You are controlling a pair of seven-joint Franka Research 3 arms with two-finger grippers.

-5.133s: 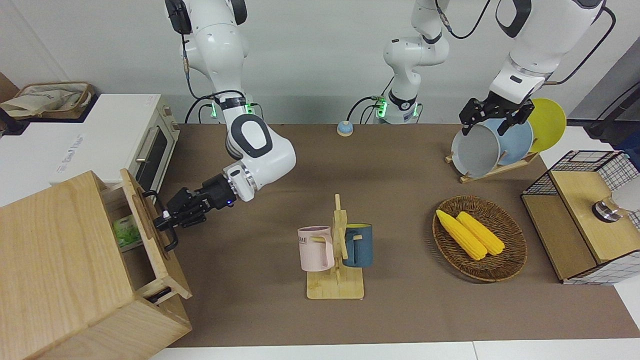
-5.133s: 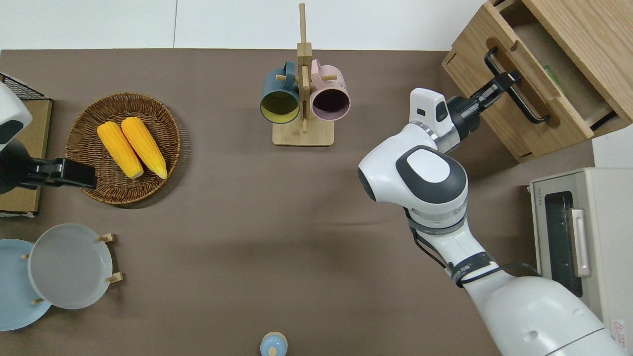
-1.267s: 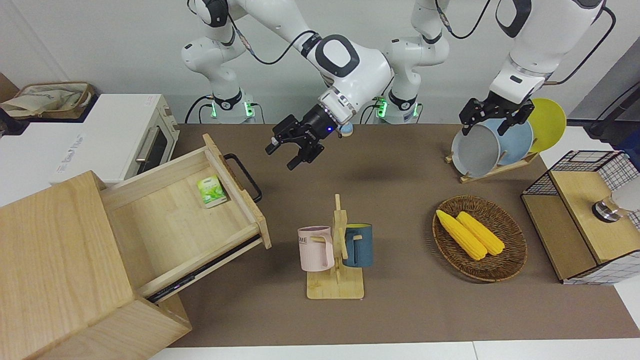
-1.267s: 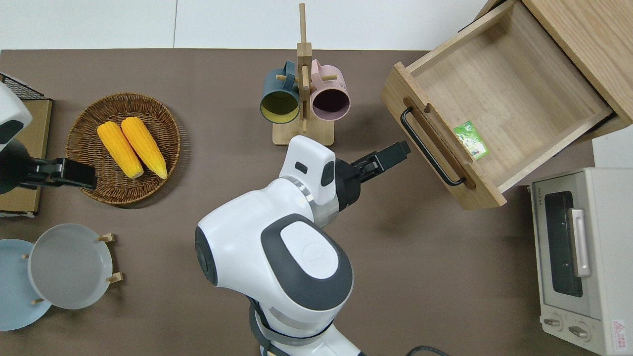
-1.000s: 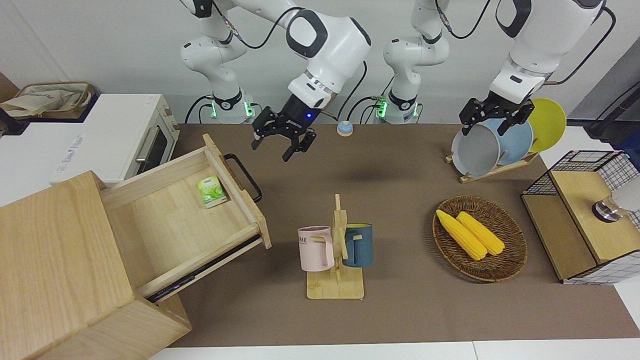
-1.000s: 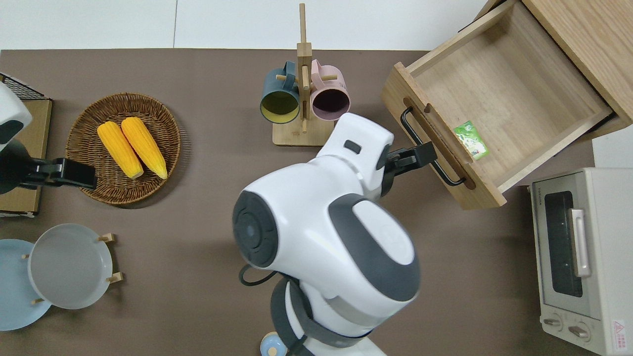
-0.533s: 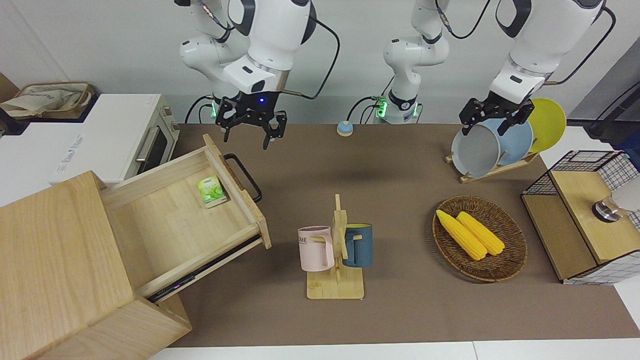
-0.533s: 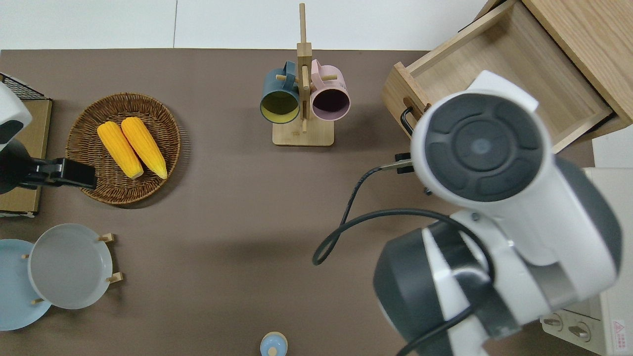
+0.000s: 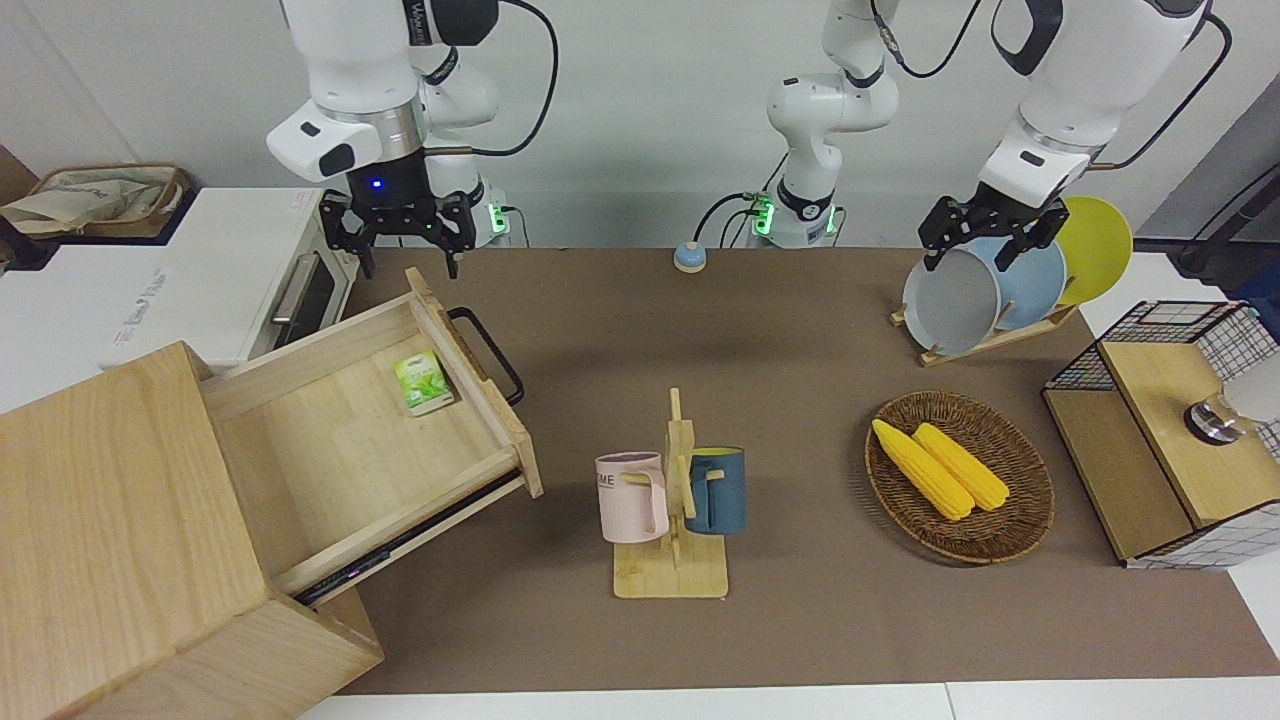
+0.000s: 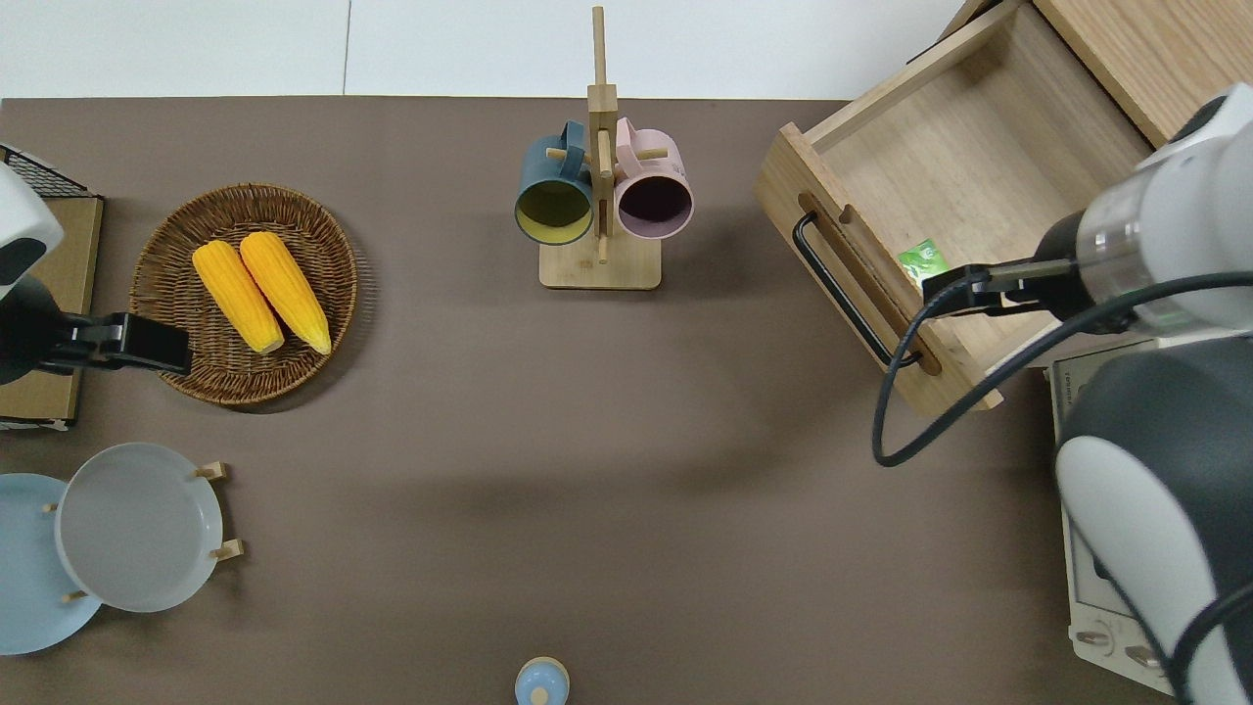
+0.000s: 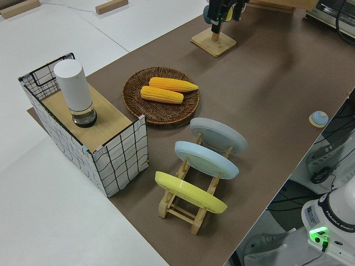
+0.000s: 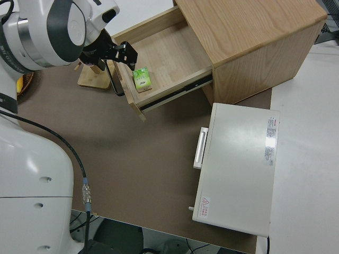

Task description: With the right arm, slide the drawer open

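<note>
**benchwatcher:** Jaws on the right gripper (image 9: 403, 250) are spread wide and holding nothing. It hangs up in the air with its fingers pointing down. From straight above, the arm's own wrist hides it, so my best guess is that it's over the drawer's edge next to the toaster oven (image 9: 250, 270).

**slidefan:** Where's the drawer (image 9: 350, 450) then?

**benchwatcher:** Look down on the bench (image 9: 800, 330) and call the robots' side 6 o'clock. The drawer is up at 2 o'clock, pulled far out of its big pale wooden box (image 9: 110, 520). It sits skewed, with the front panel facing roughly 8 o'clock. Nothing is touching the black bar handle (image 9: 488, 352), and the gripper is well apart from it.

**slidefan:** Anything in it?

**benchwatcher:** One small green packet (image 9: 422, 384), lying flat on the drawer floor right against the inside of the front panel. It's toward the end nearer the robots.

**slidefan:** And the rest?

**benchwatcher:** The oven's at 4 o'clock, just beside the drawer's corner. A mug rack (image 9: 670, 580) with a pink mug and a blue one is at 12, and a basket (image 9: 1020, 500) of corn is at 10. The left gripper (image 9: 985, 240) is parked, jaws also apart.
</note>
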